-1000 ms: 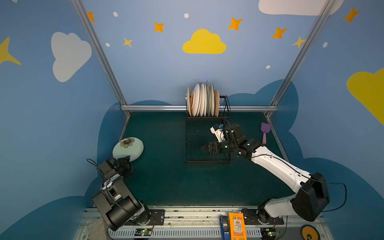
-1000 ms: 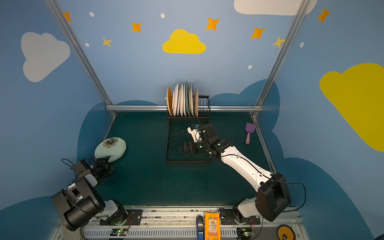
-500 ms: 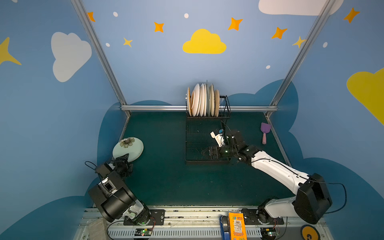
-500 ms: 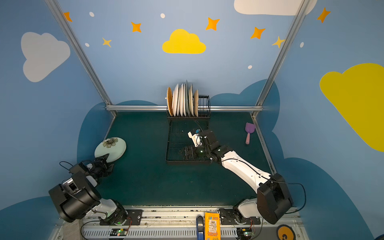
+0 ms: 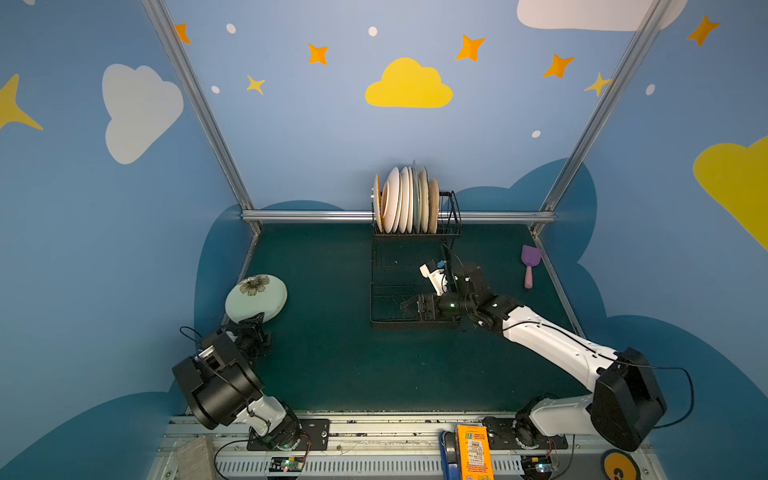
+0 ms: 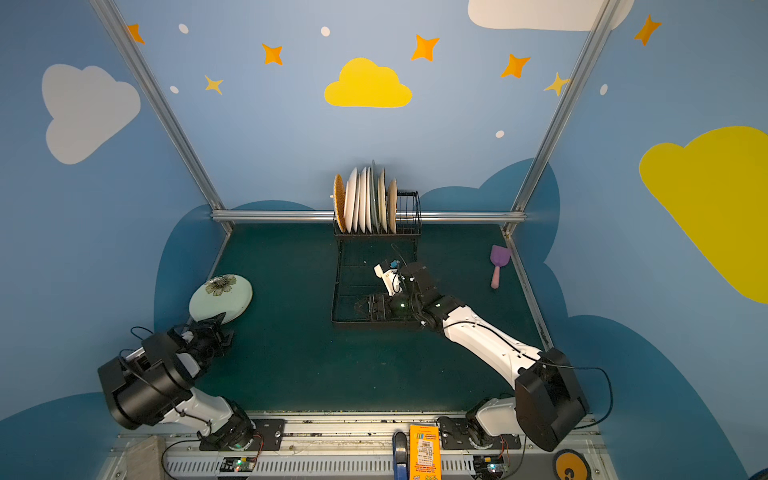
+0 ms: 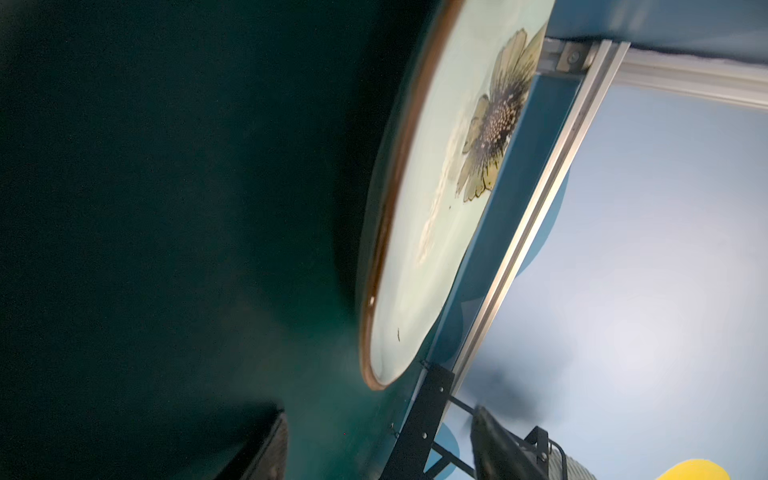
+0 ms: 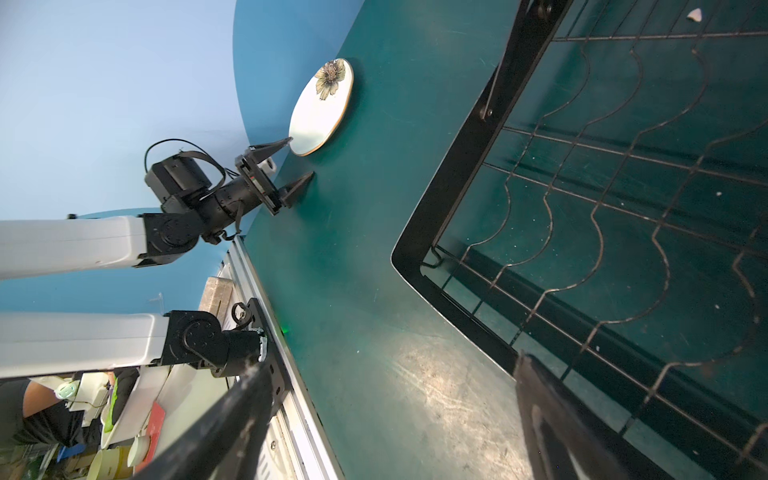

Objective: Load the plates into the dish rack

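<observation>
The flower plate (image 8: 322, 106) lies flat just ahead of the left claw (image 8: 301, 156), whose jaws stand spread, empty.

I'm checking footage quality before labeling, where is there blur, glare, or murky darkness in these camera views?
Left wrist view: sharp on the flower plate, soft on the near jaws, the green mat nearly black. Right wrist view: sharp, with pale glare on the mat. Both top views: crisp and evenly lit, though the dish rack tray blends into the mat.
</observation>
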{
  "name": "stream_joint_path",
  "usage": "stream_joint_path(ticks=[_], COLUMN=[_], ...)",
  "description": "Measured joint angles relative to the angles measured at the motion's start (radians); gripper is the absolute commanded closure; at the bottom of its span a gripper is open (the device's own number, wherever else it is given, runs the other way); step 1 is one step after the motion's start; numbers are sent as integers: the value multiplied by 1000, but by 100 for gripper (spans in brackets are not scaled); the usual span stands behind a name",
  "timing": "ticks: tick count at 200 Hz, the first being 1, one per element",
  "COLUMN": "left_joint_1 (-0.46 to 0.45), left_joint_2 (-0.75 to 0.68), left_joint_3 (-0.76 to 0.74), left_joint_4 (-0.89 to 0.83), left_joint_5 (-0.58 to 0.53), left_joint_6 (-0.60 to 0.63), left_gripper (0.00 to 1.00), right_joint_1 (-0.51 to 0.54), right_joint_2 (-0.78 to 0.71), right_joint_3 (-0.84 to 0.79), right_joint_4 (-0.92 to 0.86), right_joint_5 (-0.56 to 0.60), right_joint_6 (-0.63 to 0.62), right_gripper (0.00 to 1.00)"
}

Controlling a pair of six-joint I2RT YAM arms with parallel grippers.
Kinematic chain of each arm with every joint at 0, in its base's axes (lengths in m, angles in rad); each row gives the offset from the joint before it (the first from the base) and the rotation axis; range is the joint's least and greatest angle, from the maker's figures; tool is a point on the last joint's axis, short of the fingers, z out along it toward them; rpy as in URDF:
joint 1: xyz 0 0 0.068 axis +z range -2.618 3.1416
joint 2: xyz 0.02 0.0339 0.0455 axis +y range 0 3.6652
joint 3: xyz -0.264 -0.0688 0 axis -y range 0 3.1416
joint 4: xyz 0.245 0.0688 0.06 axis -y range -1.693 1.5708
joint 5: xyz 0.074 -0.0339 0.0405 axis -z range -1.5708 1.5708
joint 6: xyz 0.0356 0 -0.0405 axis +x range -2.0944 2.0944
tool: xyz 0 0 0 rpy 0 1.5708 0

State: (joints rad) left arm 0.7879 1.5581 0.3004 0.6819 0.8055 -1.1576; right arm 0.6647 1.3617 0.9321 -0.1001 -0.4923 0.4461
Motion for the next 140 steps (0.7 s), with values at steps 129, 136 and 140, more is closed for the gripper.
stream_joint_path(ticks=[129,136,140], left_joint_1=[-39,-39,-39], left_joint_2=[126,121,119], left_joint_3=[-14,-11,-10], left_joint_4=[226,216,211], left_joint_5=[-105,-114,-118], left_joint_6=[-85,-85,-85], left_gripper=[55,55,55], right_joint_1=[-1,-1,-1], right_joint_2=[-2,-2,-2], right_joint_3=[0,0,0], right_joint_4=[-2,-2,-2], right_joint_5=[4,4,5], right_joint_6=[3,3,3], right_gripper=[11,11,11])
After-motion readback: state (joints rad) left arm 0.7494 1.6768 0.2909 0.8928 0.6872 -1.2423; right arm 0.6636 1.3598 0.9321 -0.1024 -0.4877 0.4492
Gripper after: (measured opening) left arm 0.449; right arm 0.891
